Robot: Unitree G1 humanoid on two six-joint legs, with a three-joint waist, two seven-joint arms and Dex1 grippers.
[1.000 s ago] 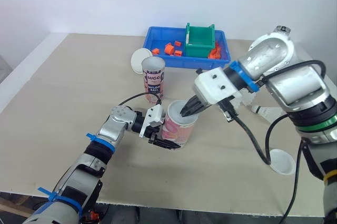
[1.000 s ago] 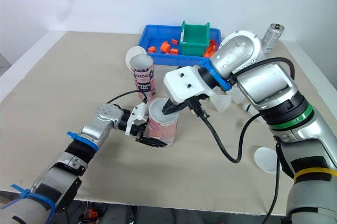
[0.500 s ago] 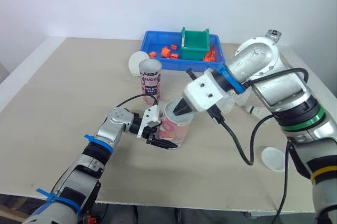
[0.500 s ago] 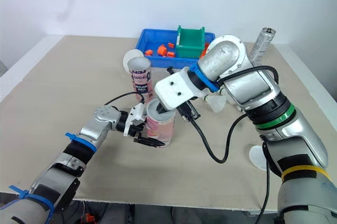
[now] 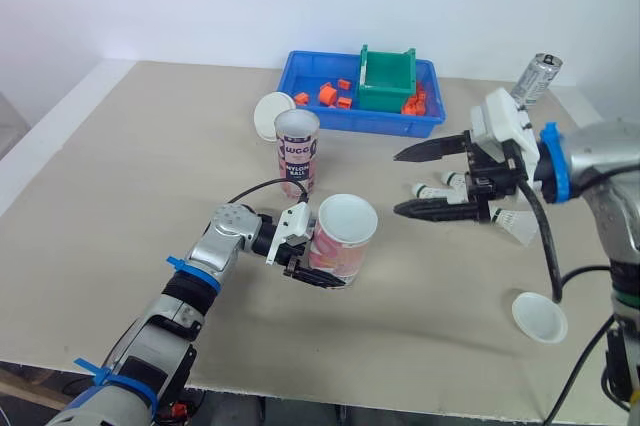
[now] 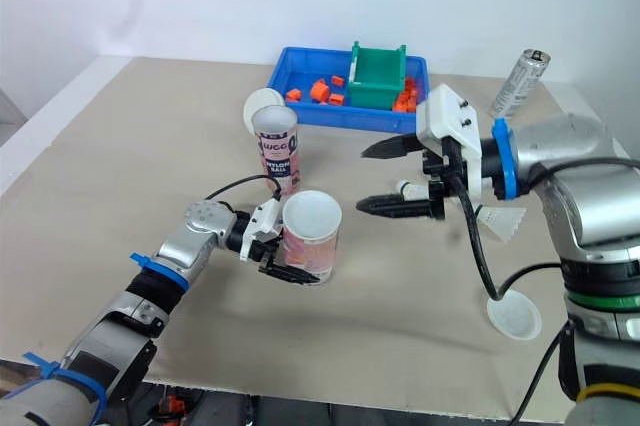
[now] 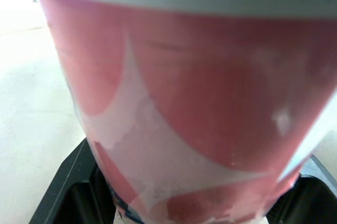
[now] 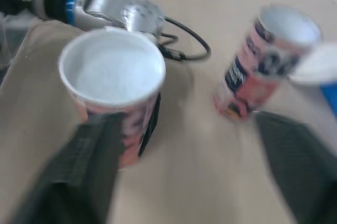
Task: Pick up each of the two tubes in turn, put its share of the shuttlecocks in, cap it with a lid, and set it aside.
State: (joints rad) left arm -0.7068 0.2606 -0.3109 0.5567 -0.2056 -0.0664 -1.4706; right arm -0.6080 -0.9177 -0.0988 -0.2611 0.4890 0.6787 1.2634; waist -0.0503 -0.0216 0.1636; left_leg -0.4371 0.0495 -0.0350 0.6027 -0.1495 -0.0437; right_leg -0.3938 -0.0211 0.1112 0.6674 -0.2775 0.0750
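Left eye view: at lower centre the left pincer [image 5: 322, 262] clamps the pink tube [image 5: 342, 234]; right of centre the right pincer [image 5: 398, 184] gapes wide, empty, above the counter [image 5: 150, 146]. Left wrist view: the tube sits between both black fingers [image 7: 71, 195].

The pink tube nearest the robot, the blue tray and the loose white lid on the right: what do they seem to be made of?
The pink tube is likely cardboard, with a matt printed paper wrap and a white inside. The blue tray looks like moulded plastic, with an even colour and a smooth, slightly glossy wall. The white lid is probably thin plastic, smooth, with a raised edge.
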